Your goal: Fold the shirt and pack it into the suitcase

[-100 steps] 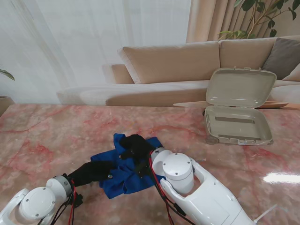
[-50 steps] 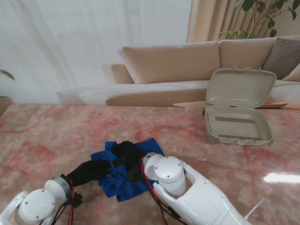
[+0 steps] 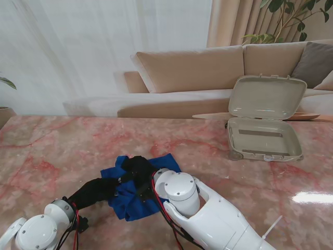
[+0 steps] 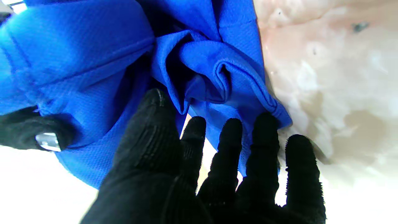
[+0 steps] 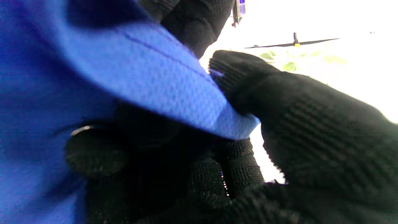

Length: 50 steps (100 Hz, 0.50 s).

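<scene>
By my reading the job was at an early stage: the bright blue mesh-knit shirt [image 3: 136, 194] lay bunched on the pink marble table [image 3: 52, 151] near me, not yet in any tidy fold, and nothing had gone into the beige hard-shell suitcase [image 3: 264, 139], which stood open, lid upright, well apart at the far right of the table. All of the folding and the carry across seemed left to do.

My black-gloved right hand [image 5: 255, 146] had its thumb and fingers pinched on an edge of the cloth; the right wrist view showed a hemmed flap caught between them. My black-gloved left hand [image 4: 199, 174] lay flat with fingers [image 4: 264, 137] spread and extended, tips touching the shirt's edge but closed on nothing that I could see.

The shirt looked crumpled, rolled in on itself in soft loops, with a stitched hem curling at one side. The fabric seemed thin and limp, so I judged it would slump rather than hold a crease.
</scene>
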Available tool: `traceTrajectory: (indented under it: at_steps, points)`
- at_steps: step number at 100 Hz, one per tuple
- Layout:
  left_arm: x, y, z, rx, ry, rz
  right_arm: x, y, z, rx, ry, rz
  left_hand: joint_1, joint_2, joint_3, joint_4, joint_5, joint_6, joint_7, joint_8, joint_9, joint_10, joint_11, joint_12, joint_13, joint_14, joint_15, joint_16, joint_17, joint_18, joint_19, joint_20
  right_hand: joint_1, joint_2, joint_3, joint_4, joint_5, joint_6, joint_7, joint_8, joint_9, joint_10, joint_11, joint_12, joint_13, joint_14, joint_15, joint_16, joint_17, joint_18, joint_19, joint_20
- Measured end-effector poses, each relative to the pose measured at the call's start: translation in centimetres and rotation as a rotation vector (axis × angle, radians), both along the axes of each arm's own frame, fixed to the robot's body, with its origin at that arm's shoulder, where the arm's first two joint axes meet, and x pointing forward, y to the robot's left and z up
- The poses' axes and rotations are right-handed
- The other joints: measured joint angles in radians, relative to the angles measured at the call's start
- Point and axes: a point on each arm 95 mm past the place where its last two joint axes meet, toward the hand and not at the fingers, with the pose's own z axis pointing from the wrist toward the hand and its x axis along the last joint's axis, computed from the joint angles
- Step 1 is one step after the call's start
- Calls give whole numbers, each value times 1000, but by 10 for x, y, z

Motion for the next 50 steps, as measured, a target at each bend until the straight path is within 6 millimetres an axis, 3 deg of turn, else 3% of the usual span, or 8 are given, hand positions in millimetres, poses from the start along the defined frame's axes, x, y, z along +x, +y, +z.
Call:
traceTrajectory:
  at_steps: [19,24,31,41,50]
  points:
    - [-7,7,8,13,-28,38,1,-1,-2,-11,-2,10,0,0,0,0,0,8,0,0,0,0,0,0,-3,20,-1,-7,0,13,-13,-17,-40,78,-119,-114,-9,-13,-58,-63,-47,28,-34,-53,-35,41,-129,-25,-82,23,-41,0]
    - [-8,10,12,19,-40,51,1,-1,-3,-12,-2,11,0,0,0,0,0,8,0,0,0,0,0,0,-3,21,-1,-10,0,13,-13,-18,-35,82,-128,-114,-10,-13,-98,-103,-67,41,-63,-88,-75,59,-174,-38,-121,29,-73,0]
    - [-11,13,18,26,-59,65,2,-2,-3,-18,-6,9,0,0,0,0,0,8,0,0,0,0,0,0,-3,21,-1,-10,0,13,-13,-18,-88,101,-151,-134,-30,-13,-186,-167,-102,62,-113,-151,-119,81,-257,-53,-171,40,-114,0]
    - [-13,18,26,47,-91,86,3,-3,-4,-28,-15,6,0,0,0,0,0,8,0,0,0,0,0,0,-3,21,-1,-11,6,13,-13,-18,-121,144,-159,-134,-30,-12,-364,-162,-159,67,-174,-227,-194,98,-357,-76,-254,45,-180,-8]
    - [-15,22,34,65,-117,103,3,-3,-3,-29,-18,3,0,0,0,0,0,8,0,0,0,0,0,0,-3,21,-1,-11,7,13,-13,-18,-167,189,-171,-134,-30,-6,-522,-113,-213,67,-229,-271,-268,102,-453,-104,-329,45,-239,-10]
